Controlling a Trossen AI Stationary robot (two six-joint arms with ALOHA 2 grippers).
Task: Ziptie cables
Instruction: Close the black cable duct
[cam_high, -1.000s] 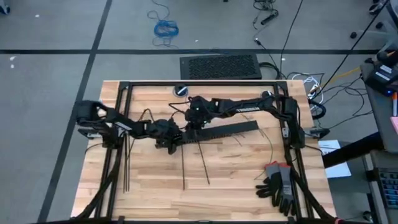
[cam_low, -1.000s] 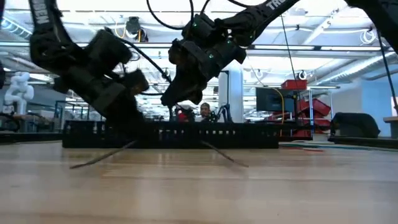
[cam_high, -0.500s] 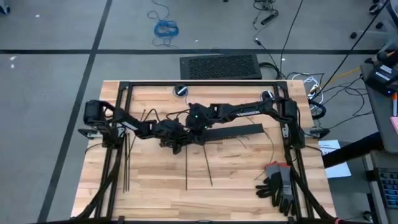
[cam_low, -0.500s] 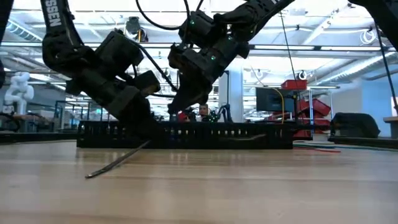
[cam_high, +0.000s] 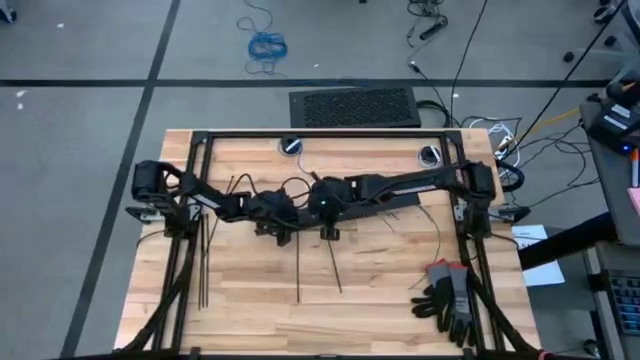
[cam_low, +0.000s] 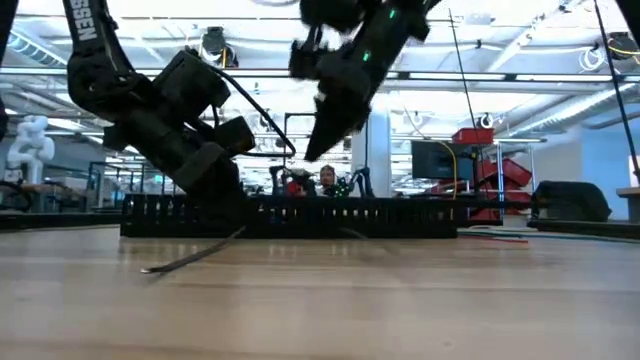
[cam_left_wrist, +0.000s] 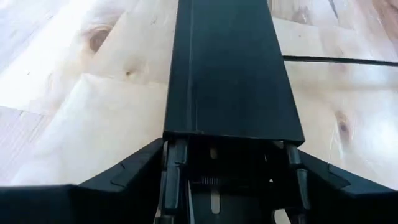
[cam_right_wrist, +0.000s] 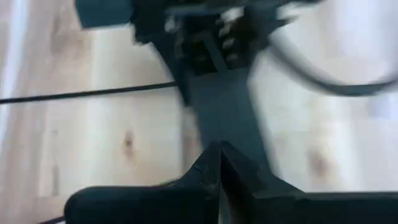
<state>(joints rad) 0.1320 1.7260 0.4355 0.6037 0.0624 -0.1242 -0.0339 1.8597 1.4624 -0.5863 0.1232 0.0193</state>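
Both arms meet mid-table. Left gripper (cam_left_wrist: 230, 180) spread wide, clamping the end of the black slotted bar (cam_left_wrist: 231, 68). Right gripper (cam_right_wrist: 219, 163) pinched closed, empty, raised above the bar. Zipties (cam_high: 298, 270) lie loose on the table (cam_high: 380, 290) nearby; thin cables (cam_high: 432, 225) right of centre. Judged: still positioning the bar; next, fetch cables.

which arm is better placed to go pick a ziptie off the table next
Right, probably. Its tool is shut on nothing and raised above the slotted bar, while the left tool is clamped on that bar. Loose zipties lie just below both.
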